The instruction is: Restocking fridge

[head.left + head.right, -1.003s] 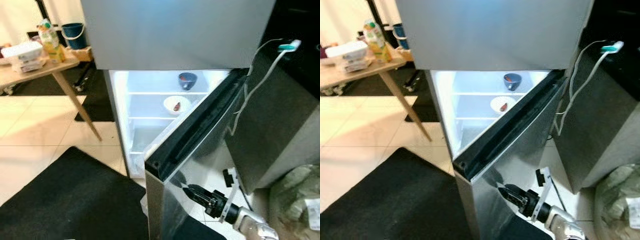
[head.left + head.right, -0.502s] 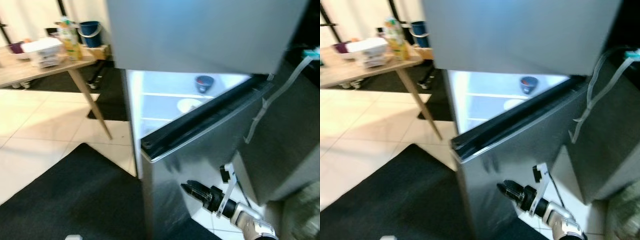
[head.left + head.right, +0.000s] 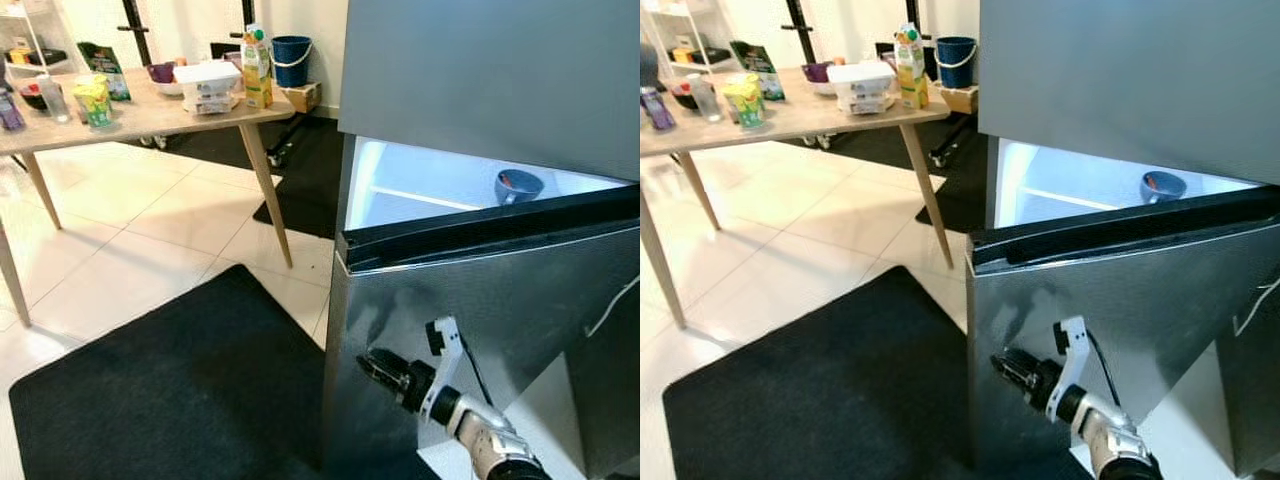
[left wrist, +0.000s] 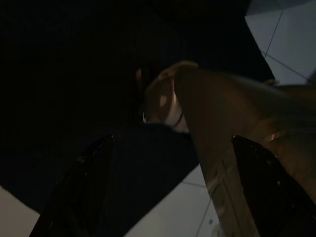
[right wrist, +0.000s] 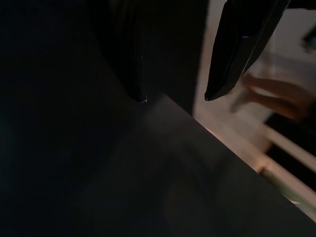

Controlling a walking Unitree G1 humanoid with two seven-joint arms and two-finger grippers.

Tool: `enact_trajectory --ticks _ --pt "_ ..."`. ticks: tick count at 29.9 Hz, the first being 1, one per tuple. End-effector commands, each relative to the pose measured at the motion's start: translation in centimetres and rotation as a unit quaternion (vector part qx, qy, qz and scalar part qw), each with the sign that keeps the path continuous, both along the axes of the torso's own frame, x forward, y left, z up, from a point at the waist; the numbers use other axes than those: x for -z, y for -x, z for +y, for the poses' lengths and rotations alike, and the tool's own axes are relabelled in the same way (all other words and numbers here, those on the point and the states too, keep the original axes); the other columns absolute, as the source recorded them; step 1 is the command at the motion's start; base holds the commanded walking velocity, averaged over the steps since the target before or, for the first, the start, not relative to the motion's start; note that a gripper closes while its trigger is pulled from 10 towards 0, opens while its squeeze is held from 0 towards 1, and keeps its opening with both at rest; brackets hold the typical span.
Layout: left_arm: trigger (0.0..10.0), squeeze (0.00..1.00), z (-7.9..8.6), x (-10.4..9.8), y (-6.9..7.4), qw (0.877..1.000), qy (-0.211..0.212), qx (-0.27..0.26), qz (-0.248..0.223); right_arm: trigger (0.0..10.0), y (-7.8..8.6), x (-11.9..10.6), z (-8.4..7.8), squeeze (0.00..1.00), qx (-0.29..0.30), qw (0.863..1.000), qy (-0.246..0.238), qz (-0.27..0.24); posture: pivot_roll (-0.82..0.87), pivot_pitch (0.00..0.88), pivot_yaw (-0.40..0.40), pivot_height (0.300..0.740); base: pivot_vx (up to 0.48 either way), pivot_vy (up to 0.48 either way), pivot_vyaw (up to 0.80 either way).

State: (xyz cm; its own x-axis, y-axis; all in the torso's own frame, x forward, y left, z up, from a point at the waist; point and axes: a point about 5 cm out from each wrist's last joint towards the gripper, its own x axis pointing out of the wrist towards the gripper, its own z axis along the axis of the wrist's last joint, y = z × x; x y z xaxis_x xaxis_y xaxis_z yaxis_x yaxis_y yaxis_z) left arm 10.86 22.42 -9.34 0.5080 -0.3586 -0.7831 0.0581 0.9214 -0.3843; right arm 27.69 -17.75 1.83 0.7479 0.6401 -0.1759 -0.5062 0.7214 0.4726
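Nearest you, at about 5 o'clock in the head view, your right claw [image 3: 368, 362] sits low against the steel face of the fridge door [image 3: 480, 330]; the wrist view shows its two fingers [image 5: 232, 54] parted with a clear gap and nothing between them. Your left claw [image 4: 170, 182] hangs idle over the black mat [image 3: 170, 390], fingers spread, empty. To do this step well, I'd judge you should push the door further shut — press near its free edge, not the middle — so the lit fridge interior [image 3: 440, 185] gets closed off. Compared with a second ago, the door has swung much further closed and the camera has turned left: the white bowl is now hidden, and only the blue bowl [image 3: 518, 184] shows, at 2 o'clock. Farthest, at 11 o'clock, the table [image 3: 150, 118] carries the stock — a juice carton [image 3: 256, 66] and white containers [image 3: 207, 85].
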Motion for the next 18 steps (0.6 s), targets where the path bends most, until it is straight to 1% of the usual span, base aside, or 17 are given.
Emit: enact_trajectory --ticks 1,3,5,6,7,9,10,11,12,13,14,15,16,18 --pt "10.0 0.00 -0.4 0.0 -0.2 1.000 -0.001 0.003 -0.006 10.0 0.0 0.1 -0.5 0.00 0.014 1.000 0.016 0.002 -0.03 0.061 -0.012 0.740 0.000 0.000 0.00" --pt "10.0 0.00 -0.5 -0.2 -0.9 1.000 -0.003 0.011 -0.021 10.0 -0.1 0.2 -0.5 0.00 0.020 1.000 0.022 0.002 -0.03 0.061 -0.012 0.740 0.000 0.000 0.00" --pt "10.0 0.00 -0.8 -0.7 -2.2 0.998 0.008 0.028 -0.052 10.0 -0.3 0.3 -0.7 0.00 0.034 0.999 0.036 0.003 -0.03 0.061 -0.012 0.740 0.000 0.000 0.00" --pt "10.0 0.00 -0.8 -0.7 -2.2 0.998 0.008 0.028 -0.052 10.0 -0.3 0.3 -0.7 0.00 0.034 0.999 0.036 0.003 -0.03 0.061 -0.012 0.740 0.000 0.000 0.00" --pt "10.0 0.00 -1.3 -1.8 -4.5 0.993 0.016 0.059 -0.106 10.0 -0.5 0.2 -1.0 0.00 0.050 0.998 0.050 0.000 -0.03 0.063 -0.013 0.740 0.000 0.000 0.00" --pt "10.0 0.00 -1.8 -2.8 -6.3 0.985 0.022 0.081 -0.152 10.0 -0.8 0.0 -1.3 0.00 0.061 0.996 0.061 -0.003 -0.02 0.062 -0.014 0.740 0.000 0.000 0.00" --pt "10.0 0.00 -1.9 -3.0 -6.7 0.983 0.023 0.086 -0.162 10.0 -0.8 0.0 -1.3 0.00 0.064 0.996 0.064 -0.003 -0.02 0.062 -0.014 0.740 0.000 0.000 0.00" --pt "10.0 0.00 -2.3 -4.0 -8.2 0.975 0.030 0.105 -0.196 10.0 -1.0 -0.2 -1.4 0.00 0.067 0.996 0.063 -0.007 -0.03 0.062 -0.013 0.740 0.000 0.000 0.00" --pt "10.0 0.00 -2.5 -4.6 -9.1 0.968 0.028 0.122 -0.217 10.0 -1.1 -0.3 -1.5 0.00 0.069 0.996 0.063 -0.010 -0.03 0.061 -0.011 0.740 0.000 0.000 0.00" --pt "10.0 0.00 -2.5 -4.6 -9.1 0.968 0.028 0.122 -0.217 10.0 -1.1 -0.3 -1.5 0.00 0.069 0.996 0.063 -0.010 -0.03 0.061 -0.011 0.740 0.000 0.000 0.00" --pt "10.0 0.00 -3.1 -5.8 -10.9 0.955 0.024 0.154 -0.252 10.0 -1.4 -0.6 -1.6 0.00 0.071 0.995 0.069 -0.016 -0.03 0.061 -0.010 0.740 0.000 0.000 0.00" --pt "10.0 0.00 -3.4 -6.3 -11.5 0.949 0.024 0.167 -0.267 10.0 -1.5 -0.7 -1.6 0.00 0.070 0.995 0.072 -0.019 -0.03 0.061 -0.010 0.740 0.000 0.000 0.00" --pt "10.0 0.00 -3.5 -6.6 -11.8 0.946 0.025 0.173 -0.275 10.0 -1.5 -0.7 -1.6 0.00 0.070 0.995 0.074 -0.021 -0.03 0.061 -0.010 0.740 0.000 0.000 0.00" --pt "10.0 0.00 -4.4 -7.3 -12.4 0.929 0.030 0.217 -0.299 10.0 -1.7 -0.9 -1.5 0.00 0.068 0.994 0.077 -0.026 -0.03 0.063 -0.005 0.740 0.000 0.000 0.00"
